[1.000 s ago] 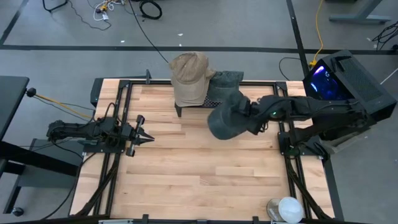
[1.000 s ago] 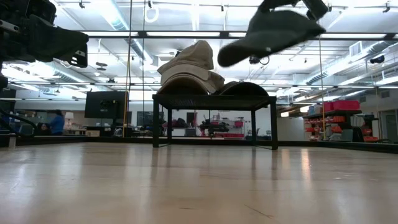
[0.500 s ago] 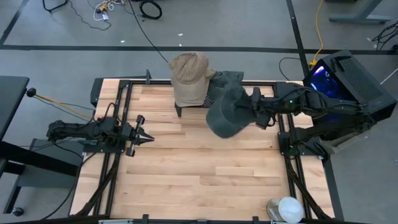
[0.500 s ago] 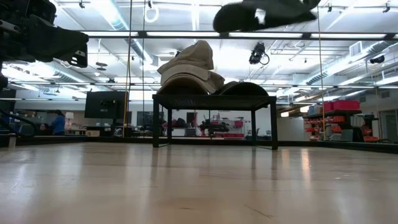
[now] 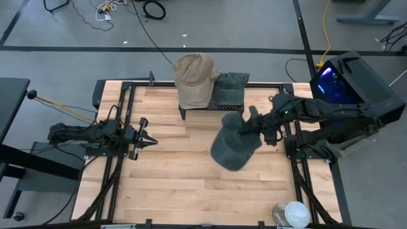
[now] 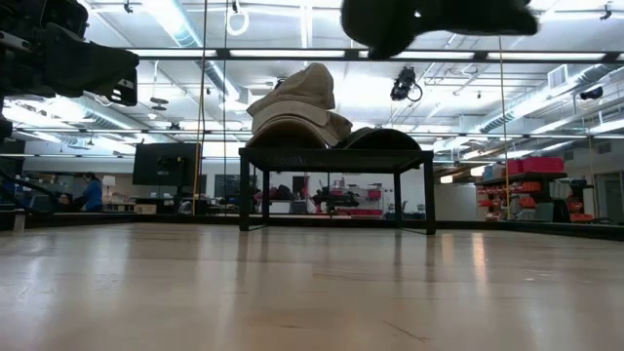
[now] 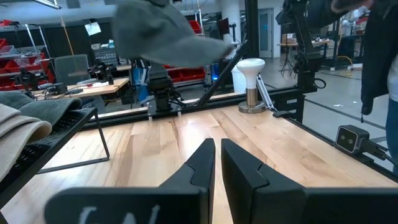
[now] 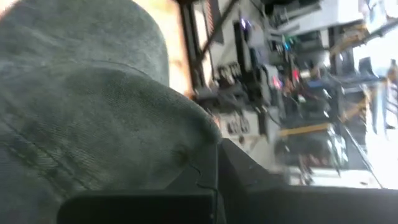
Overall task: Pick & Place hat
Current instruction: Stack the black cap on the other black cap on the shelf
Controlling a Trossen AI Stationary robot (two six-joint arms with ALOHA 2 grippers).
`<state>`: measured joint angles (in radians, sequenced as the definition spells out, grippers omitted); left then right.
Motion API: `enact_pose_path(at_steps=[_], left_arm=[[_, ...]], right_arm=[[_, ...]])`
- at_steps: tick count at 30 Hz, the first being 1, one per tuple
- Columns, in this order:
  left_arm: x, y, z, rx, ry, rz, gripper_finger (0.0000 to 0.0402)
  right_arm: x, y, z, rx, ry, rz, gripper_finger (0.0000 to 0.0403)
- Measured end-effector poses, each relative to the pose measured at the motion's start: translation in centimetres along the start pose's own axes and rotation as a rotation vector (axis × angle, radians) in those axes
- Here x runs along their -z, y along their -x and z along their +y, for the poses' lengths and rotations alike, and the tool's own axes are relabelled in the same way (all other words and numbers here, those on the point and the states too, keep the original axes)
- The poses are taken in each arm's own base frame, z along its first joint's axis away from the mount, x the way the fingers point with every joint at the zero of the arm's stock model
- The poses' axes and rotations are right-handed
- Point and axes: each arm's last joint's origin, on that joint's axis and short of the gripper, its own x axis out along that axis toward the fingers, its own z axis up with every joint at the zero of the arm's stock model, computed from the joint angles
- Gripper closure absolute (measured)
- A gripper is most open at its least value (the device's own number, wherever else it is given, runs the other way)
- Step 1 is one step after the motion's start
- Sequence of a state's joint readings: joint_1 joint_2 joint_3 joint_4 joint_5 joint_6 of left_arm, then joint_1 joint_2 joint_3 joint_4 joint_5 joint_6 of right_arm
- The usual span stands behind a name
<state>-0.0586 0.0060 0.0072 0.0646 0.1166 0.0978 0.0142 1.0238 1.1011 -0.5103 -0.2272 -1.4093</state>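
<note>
Grey hat (image 5: 233, 147) hangs pinched in right claw (image 5: 249, 129), airborne at surface's centre, placement pending; left claw (image 5: 147, 137) pressed together at 9 o'clock.

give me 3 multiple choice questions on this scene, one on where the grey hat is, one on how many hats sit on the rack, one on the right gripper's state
1. Where is the grey hat?
A. on the rack
B. in the air over the table
C. on the floor

2. How many hats lie on the rack?
A. none
B. more than two
C. just one

3. The right gripper is:
A. shut on the hat
B. wide open
C. out of view

Answers:
1 B: the low view shows it high above the table.
2 B: stacked tan hats and a dark hat.
3 A: its fingers pinch the hat's edge.
</note>
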Motion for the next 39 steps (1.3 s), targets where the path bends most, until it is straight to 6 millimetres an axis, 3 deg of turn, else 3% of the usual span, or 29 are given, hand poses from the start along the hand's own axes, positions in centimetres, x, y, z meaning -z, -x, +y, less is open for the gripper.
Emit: enact_pose_path(at_steps=[9, 24, 39], left_arm=[[0.0, 0.0, 0.0, 0.0, 0.0, 0.0, 0.0367], [0.0, 0.0, 0.0, 0.0, 0.0, 0.0, 0.0367], [0.0, 0.0, 0.0, 0.0, 0.0, 0.0, 0.0367]], right_arm=[[-0.4, -3.1, 3.9, -0.157, -0.142, -0.196, 0.0403], [1.0, -6.2, 12.0, -0.278, -0.222, -0.206, 0.0399], [1.9, -6.7, 15.4, -0.306, -0.273, -0.156, 0.0398]])
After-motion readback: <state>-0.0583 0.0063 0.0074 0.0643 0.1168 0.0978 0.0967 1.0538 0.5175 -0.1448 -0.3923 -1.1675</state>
